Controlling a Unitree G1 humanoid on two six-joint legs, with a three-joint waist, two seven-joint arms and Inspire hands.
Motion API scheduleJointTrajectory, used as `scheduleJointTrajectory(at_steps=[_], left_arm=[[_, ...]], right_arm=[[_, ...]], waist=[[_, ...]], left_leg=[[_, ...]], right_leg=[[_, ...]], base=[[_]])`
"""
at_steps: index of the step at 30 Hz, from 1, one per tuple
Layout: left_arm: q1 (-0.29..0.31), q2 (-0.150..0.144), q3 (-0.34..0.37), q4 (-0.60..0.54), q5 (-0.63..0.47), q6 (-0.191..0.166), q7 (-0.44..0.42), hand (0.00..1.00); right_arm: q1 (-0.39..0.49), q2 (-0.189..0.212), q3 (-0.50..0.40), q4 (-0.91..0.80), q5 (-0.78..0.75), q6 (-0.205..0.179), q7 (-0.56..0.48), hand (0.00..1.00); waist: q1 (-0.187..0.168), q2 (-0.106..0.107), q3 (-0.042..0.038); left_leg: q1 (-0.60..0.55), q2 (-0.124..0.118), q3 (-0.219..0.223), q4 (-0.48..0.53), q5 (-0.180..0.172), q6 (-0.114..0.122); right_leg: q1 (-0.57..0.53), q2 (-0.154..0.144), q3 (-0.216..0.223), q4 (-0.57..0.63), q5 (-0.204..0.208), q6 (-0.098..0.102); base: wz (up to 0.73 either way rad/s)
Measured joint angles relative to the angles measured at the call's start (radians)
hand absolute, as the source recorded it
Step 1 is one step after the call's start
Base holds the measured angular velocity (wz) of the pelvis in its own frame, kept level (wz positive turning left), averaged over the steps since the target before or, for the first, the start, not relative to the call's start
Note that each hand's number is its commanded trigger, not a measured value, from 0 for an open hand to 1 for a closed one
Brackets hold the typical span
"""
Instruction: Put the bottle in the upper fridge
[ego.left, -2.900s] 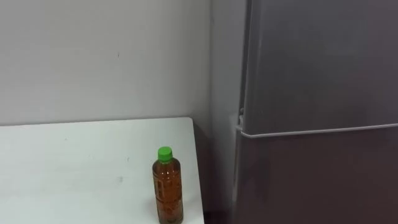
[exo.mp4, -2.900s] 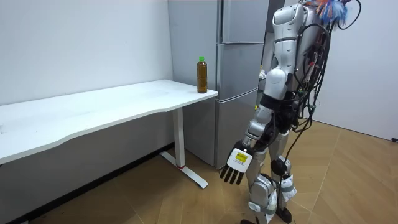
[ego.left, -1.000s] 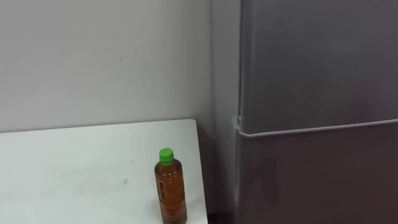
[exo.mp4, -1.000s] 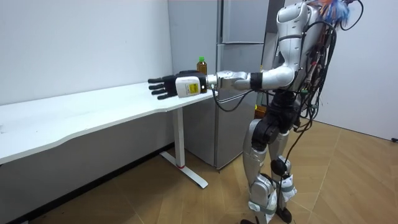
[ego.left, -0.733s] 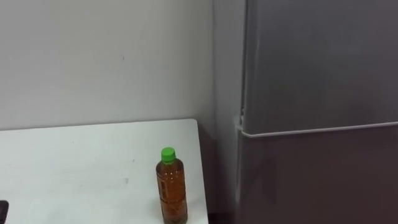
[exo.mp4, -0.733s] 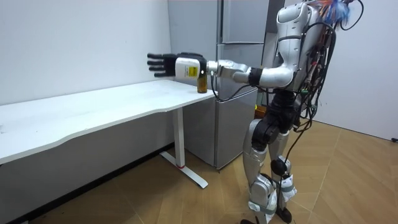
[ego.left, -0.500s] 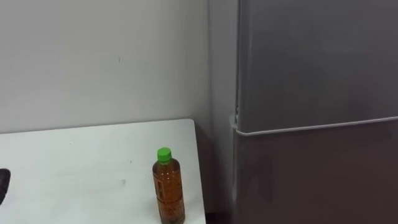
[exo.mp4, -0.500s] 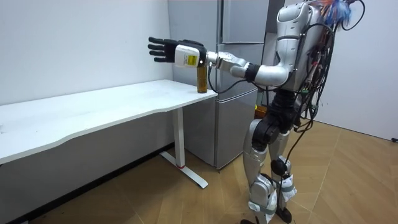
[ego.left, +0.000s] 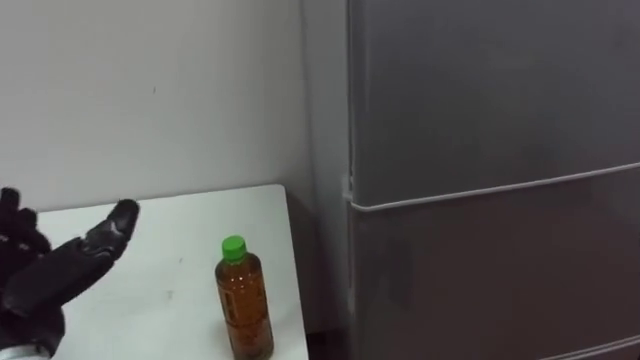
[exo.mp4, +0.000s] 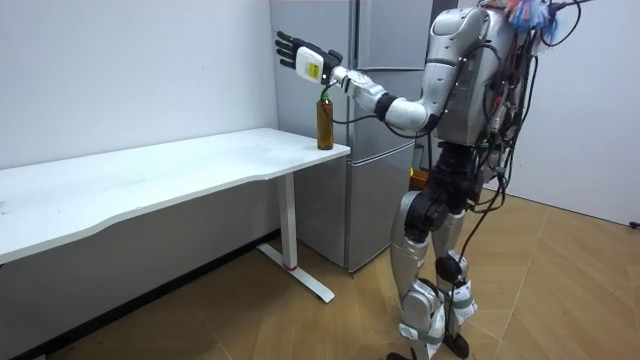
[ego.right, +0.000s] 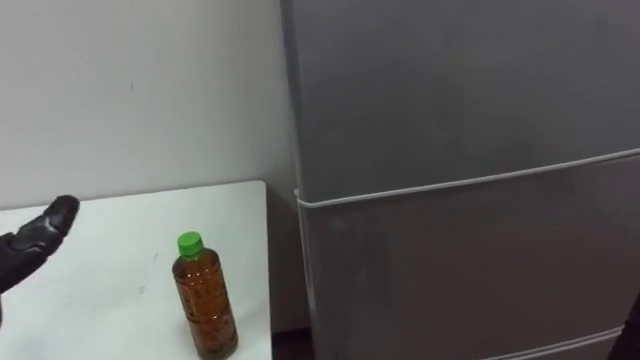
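A clear bottle (ego.left: 245, 310) of brown drink with a green cap stands upright near the right corner of the white table (ego.left: 160, 225). My left hand (ego.left: 45, 285) hovers open to the left of the bottle, fingers spread, a hand's width away from it. In the room view the same left hand (exo.mp4: 305, 58) is raised above and just in front of the bottle (exo.mp4: 324, 120). The grey fridge (ego.left: 480, 110) stands shut to the right of the table, and a pale seam divides its upper door from its lower door (ego.left: 500, 280).
A plain white wall runs behind the table. A narrow dark gap separates the table's right edge from the fridge side. In the room view I stand on wooden floor (exo.mp4: 560, 300) before the fridge, by the long table's (exo.mp4: 150, 175) end.
My left arm has swung up from beside my leg, over the table, to a raised spot near the bottle; the hand now shows in the eye views. The camera has turned slightly right.
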Motion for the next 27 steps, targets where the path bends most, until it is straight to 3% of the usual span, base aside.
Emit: scheduleJointTrajectory(at_steps=[4, 8, 12, 16, 18, 21, 27], left_arm=[[-0.034, 0.0, -0.055, 0.0, -0.007, 0.042, -0.059, 0.0], [-0.067, 0.0, -0.092, 0.0, -0.007, 0.063, -0.108, 0.0], [-0.088, 0.001, -0.118, -0.004, -0.01, 0.089, -0.149, 0.0], [-0.145, 0.004, -0.145, -0.004, -0.016, 0.121, -0.205, 0.0], [-0.161, 0.004, -0.154, -0.004, -0.017, 0.129, -0.226, 0.0], [-0.201, 0.008, -0.181, -0.004, -0.017, 0.158, -0.256, 0.0], [-0.231, 0.017, -0.239, -0.004, -0.018, 0.188, -0.301, 0.0]], right_arm=[[-0.013, 0.001, 0.0, 0.005, -0.001, 0.01, 0.003, 0.0], [-0.016, 0.001, 0.0, 0.005, -0.004, 0.01, 0.003, 0.0], [-0.019, -0.002, 0.006, 0.006, -0.003, 0.013, 0.006, 0.0], [-0.038, -0.003, 0.007, 0.006, -0.006, 0.037, 0.006, 0.0], [-0.044, -0.004, 0.007, 0.006, -0.006, 0.047, 0.006, 0.0], [-0.048, -0.011, 0.009, 0.005, -0.005, 0.058, 0.004, 0.0], [-0.061, -0.027, 0.038, 0.005, -0.001, 0.075, -0.008, 0.0]], waist=[[-0.026, -0.001, -0.0016], [-0.036, 0.001, -0.0026], [-0.053, 0.008, -0.0097], [-0.075, 0.004, -0.0092], [-0.078, 0.005, -0.01], [-0.08, 0.015, -0.0174], [-0.082, 0.026, -0.018]], left_leg=[[0.005, 0.0, 0.004, 0.0, 0.0, 0.0], [0.005, 0.0, 0.004, 0.0, 0.0, 0.0], [0.009, 0.0, 0.016, 0.0, 0.0, 0.0], [0.011, 0.0, 0.019, 0.0, 0.0, 0.0], [0.013, 0.0, 0.024, 0.0, 0.0, 0.0], [0.0, 0.001, 0.028, 0.001, 0.0, 0.001], [-0.004, 0.001, 0.027, 0.0, 0.001, 0.001]], right_leg=[[0.001, -0.001, 0.001, 0.0, 0.0, 0.0], [0.0, -0.001, 0.005, 0.0, 0.0, 0.0], [0.0, 0.0, 0.015, 0.001, 0.0, 0.0], [0.0, -0.001, 0.017, 0.001, 0.001, 0.0], [-0.002, 0.0, 0.019, 0.001, 0.001, 0.0], [-0.017, -0.001, 0.023, 0.003, 0.002, 0.0], [-0.019, 0.001, 0.024, 0.0, 0.007, 0.0]], base=[[-0.05], [-0.01], [-0.04], [-0.01], [-0.07], [-0.05], [0.0]])
